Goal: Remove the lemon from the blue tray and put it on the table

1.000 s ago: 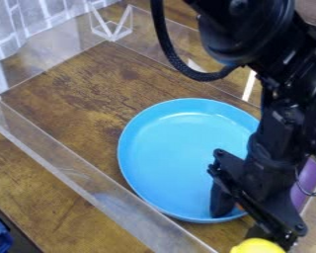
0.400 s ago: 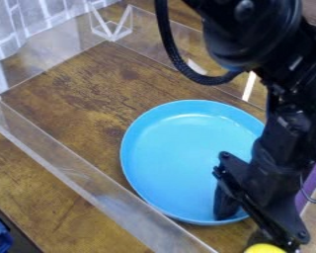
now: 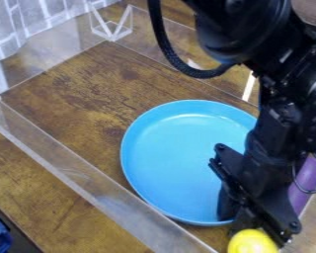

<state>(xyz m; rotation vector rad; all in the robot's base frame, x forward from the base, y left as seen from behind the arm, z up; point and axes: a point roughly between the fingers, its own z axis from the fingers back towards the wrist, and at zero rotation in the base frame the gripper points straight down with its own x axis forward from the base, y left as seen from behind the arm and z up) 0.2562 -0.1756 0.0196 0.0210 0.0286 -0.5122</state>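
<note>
The lemon (image 3: 249, 241) is a small glossy yellow fruit lying on the table (image 3: 82, 89) at the bottom edge of the view, just outside the front right rim of the blue tray (image 3: 168, 158). Nothing lies in the part of the tray that shows. My gripper (image 3: 264, 229) points down over the tray's right rim, its black body hiding that part of the tray. Its lower end sits right beside the lemon. The fingers are dark and merge with the body, so how the jaws stand does not show.
A purple eggplant (image 3: 307, 180) peeks out behind the arm at the right edge. A clear plastic wall (image 3: 55, 158) runs along the table's left and front sides. A corner of the clear wall (image 3: 112, 18) stands at the back. The thick black arm fills the upper right.
More of the lemon shows now, and it sits slightly further left and up at the bottom edge. The gripper has kept roughly the same place over the tray's right rim.
</note>
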